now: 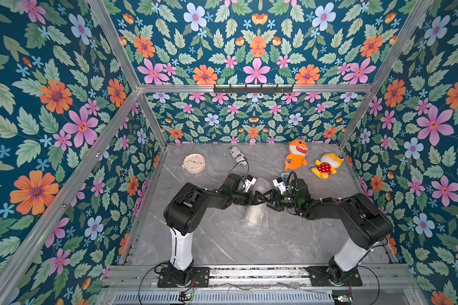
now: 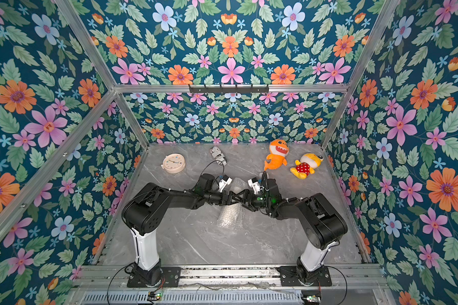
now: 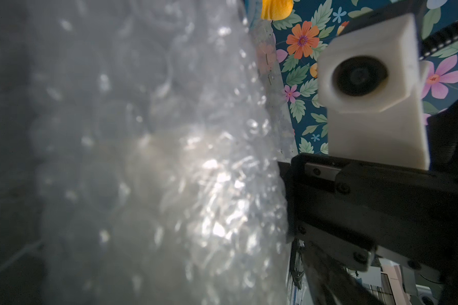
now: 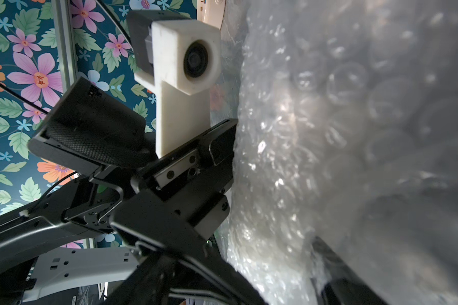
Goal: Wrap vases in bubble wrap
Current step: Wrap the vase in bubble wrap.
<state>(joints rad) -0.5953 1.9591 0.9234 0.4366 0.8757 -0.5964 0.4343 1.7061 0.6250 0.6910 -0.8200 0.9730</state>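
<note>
plush toys [image 1: 297, 155] [image 1: 327, 165]: two. clock [image 1: 194, 163]: one. bubble wrap [image 1: 257, 216]: one. robot arms [image 1: 196, 203] [image 1: 354, 214]: two.

The grey marble table [image 1: 222, 245] carries the rolled bubble wrap [image 1: 255, 216], which lies under the spot where the left gripper [image 1: 259, 197] and right gripper [image 1: 268, 202] meet. Beyond the left gripper lie a clock [image 1: 194, 163] and a black-and-white roll [image 1: 238, 155]. Beyond the right gripper lie an orange plush [image 1: 296, 158] and a yellow plush [image 1: 327, 166].
</note>
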